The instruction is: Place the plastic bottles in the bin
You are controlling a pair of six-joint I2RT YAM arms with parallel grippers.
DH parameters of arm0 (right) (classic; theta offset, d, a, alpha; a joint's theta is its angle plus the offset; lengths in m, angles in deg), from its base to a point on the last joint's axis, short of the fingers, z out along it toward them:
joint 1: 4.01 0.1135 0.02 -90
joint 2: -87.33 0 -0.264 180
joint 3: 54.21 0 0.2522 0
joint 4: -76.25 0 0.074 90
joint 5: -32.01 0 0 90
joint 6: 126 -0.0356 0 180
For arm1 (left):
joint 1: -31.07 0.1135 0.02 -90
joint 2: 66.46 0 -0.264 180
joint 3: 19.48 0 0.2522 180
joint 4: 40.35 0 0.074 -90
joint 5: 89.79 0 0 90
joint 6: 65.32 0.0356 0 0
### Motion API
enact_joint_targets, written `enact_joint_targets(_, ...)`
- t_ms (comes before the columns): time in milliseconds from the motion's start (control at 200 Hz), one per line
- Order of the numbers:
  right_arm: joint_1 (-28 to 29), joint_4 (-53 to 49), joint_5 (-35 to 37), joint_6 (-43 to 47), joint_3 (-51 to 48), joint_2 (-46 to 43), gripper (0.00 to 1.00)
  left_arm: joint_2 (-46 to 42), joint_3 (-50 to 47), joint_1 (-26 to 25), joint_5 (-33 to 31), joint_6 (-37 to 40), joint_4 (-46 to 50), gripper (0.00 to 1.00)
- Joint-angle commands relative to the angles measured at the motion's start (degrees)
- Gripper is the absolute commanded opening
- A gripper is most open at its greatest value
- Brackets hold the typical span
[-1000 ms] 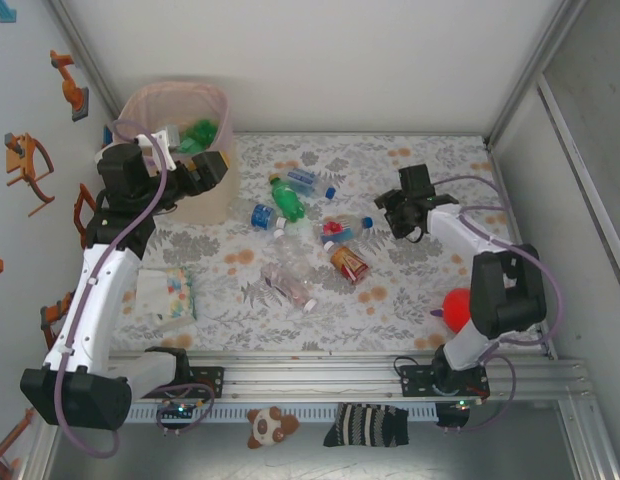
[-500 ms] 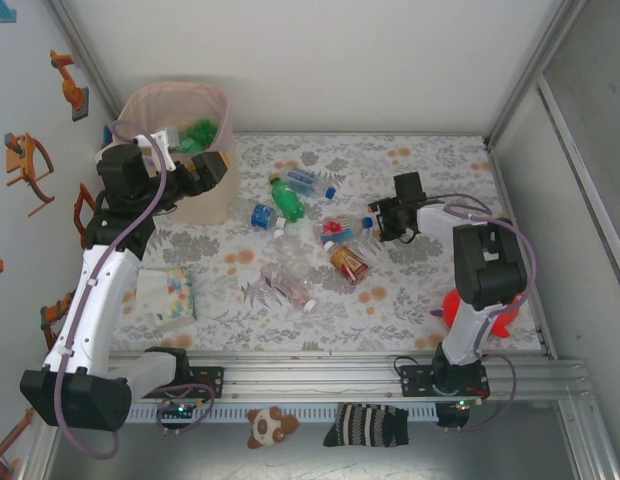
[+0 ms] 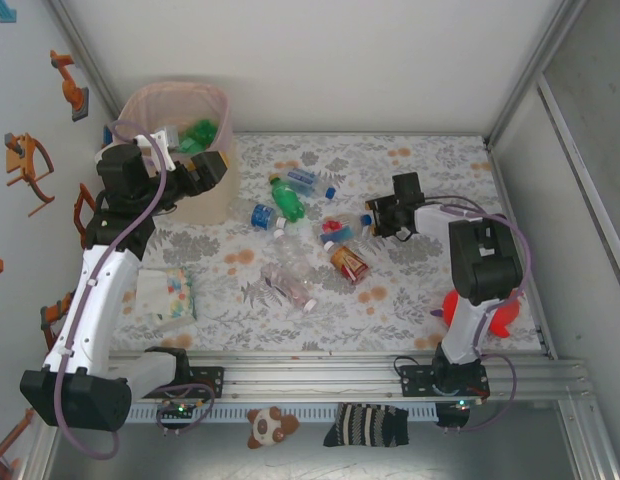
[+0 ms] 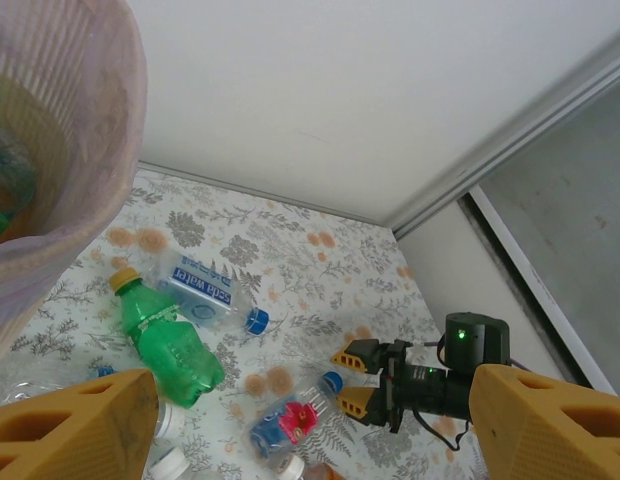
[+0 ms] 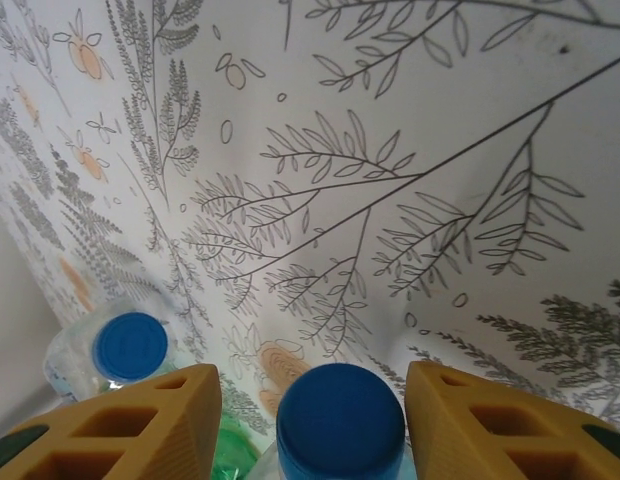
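Observation:
Several plastic bottles lie mid-table: a green one [image 3: 287, 198] [image 4: 165, 335], a clear soda-water one [image 3: 310, 184] [image 4: 205, 292], a copper one [image 3: 348, 263] and a clear one with a red and blue label [image 3: 342, 228] [image 4: 295, 415]. My right gripper [image 3: 375, 220] [image 4: 352, 378] [image 5: 310, 378] lies low at that last bottle's neck. Its jaws are open on either side of the blue cap [image 5: 340, 415], with a gap on the left. The pink bin [image 3: 180, 110] [image 4: 80, 150] stands at the back left with bottles inside. My left gripper [image 3: 205, 172] [image 4: 310, 430] hangs open and empty beside the bin.
A white box with coloured dots [image 3: 168, 296] lies near the left arm. A red plush toy [image 3: 460, 305] sits behind the right arm's base. More clear bottles [image 3: 288, 283] lie toward the front of the pile. White walls close the table at the back and right.
My right gripper has moved left and down to the red and blue labelled bottle's cap, and its jaws have narrowed around it. The left arm has not moved.

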Motion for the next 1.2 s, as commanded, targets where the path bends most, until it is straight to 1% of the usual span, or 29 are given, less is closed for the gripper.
enact_joint_targets(0,-0.2,1.1,-0.5,-1.5,-0.6,1.1,0.49,-0.5,0.3,0.1,-0.3,-0.2,-1.6,0.81)
enact_joint_targets(310,-0.1,1.6,-0.6,-1.5,-0.7,1.5,0.44,-0.9,-0.2,0.1,-1.4,-0.6,-1.0,0.80)
enact_joint_targets(796,-0.1,3.1,-1.4,-1.5,-1.7,2.4,0.43,-1.9,-0.2,0.1,-2.0,-0.4,-0.3,0.80)
enact_joint_targets(981,-0.1,4.1,-2.1,-2.3,-1.8,2.8,0.41,-1.9,-0.1,0.1,-2.0,-0.5,-0.2,0.80)
enact_joint_targets(1197,-0.1,4.2,-1.4,-2.3,-2.0,1.3,0.34,-2.0,0.5,0.1,-2.0,-0.4,-0.2,0.80)
